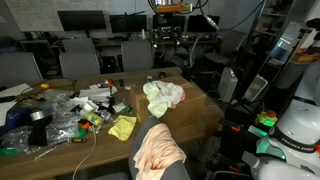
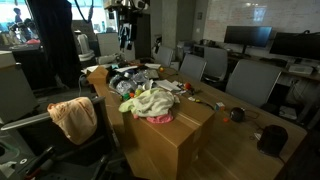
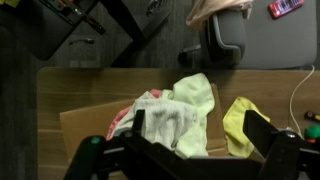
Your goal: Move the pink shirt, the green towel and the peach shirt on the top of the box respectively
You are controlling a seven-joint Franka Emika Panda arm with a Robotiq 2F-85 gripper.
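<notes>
The gripper (image 3: pixel 195 120) in the wrist view is black throughout. Two slim, flat fingers (image 3: pixel 139 125) sit on angled link bars, which widen into a dark body behind the jaws. In both exterior views the arm (image 1: pixel 168 32) (image 2: pixel 125 25) above the jaws appears dark and blocky. Its cables and markings are too small to make out.

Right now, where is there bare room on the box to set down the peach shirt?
In an exterior view, the box top is bare beside the cloth pile, on the side away from the clutter. It is crowded around that clutter, and where the yellow cloth lies beside the box.
</notes>
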